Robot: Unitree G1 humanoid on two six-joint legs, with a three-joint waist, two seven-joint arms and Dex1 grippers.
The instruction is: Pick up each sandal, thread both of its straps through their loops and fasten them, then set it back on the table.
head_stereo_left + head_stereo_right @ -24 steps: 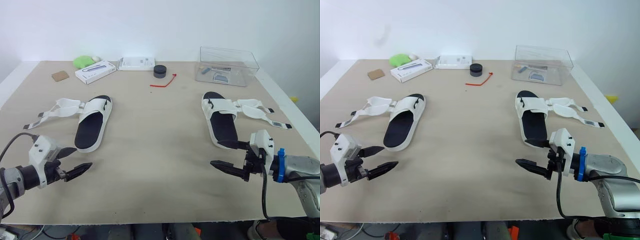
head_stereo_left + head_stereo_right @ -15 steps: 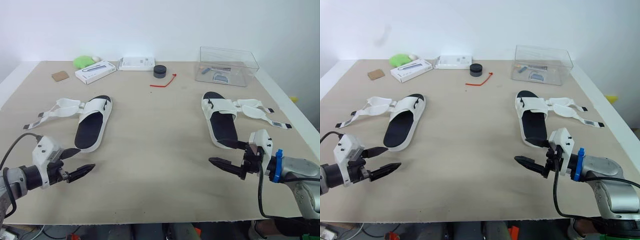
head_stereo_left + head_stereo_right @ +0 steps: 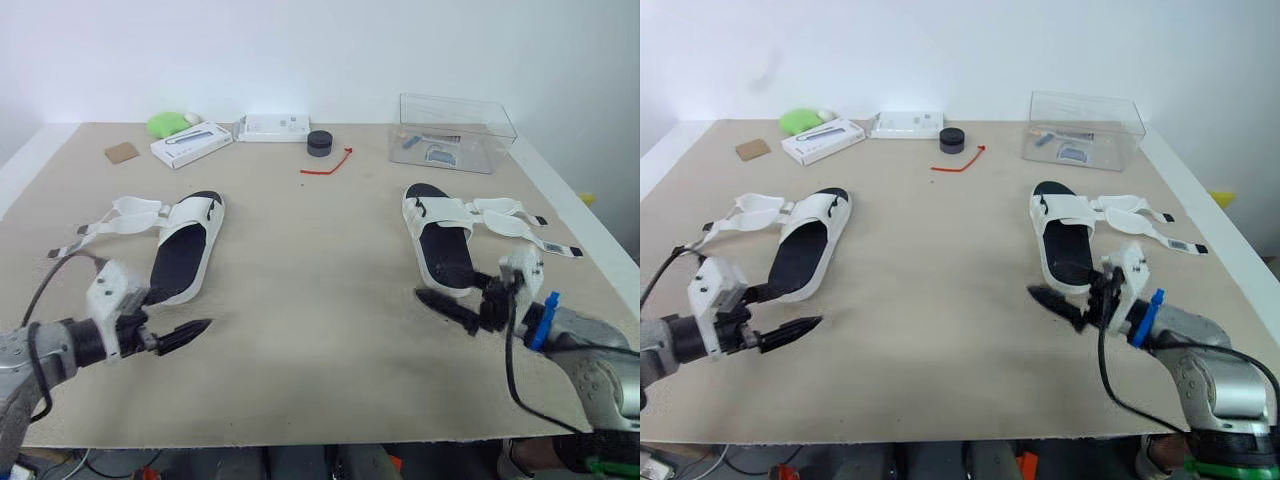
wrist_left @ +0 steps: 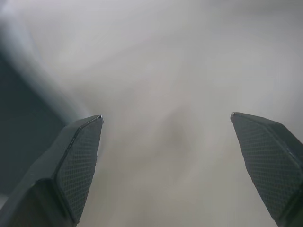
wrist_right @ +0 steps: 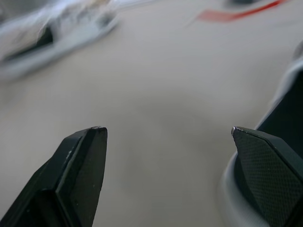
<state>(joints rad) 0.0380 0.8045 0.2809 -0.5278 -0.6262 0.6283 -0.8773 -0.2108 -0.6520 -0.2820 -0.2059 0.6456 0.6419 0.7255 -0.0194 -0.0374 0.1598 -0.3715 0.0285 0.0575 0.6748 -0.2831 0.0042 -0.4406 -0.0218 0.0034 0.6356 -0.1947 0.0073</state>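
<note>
Fingers (image 4: 78, 156) of the left gripper (image 4: 166, 117) stand wide apart with nothing between them, low over the beige table (image 3: 310, 340), just beside the heel of the left sandal (image 3: 185, 255). The right gripper (image 5: 168, 128) is likewise spread and empty, one finger (image 5: 265, 165) at the white rim of the right sandal (image 3: 445, 250) by its heel; whether it touches cannot be told. Both sandals are white with black footbeds and lie flat, sole down, well apart from each other. Each has its long axis running near to far, heel toward the robot and toe pointing away, the left one leaning slightly to the right at its toe. The left sandal's straps (image 3: 118, 215) lie unfastened, splayed outward to the left on the table, and the right sandal's straps (image 3: 520, 225) are splayed out to the right, black-tipped. A small tag on one right strap is too small to read. Along the far edge sit a brown card square (image 3: 121, 151), a green lump (image 3: 165, 123), a white box (image 3: 190, 143) with a dark picture, a flat white packet (image 3: 272, 126), a black puck (image 3: 319, 143), a red strip (image 3: 328, 165) and a clear plastic box (image 3: 455, 130) holding small items. Their print is illegible.
</note>
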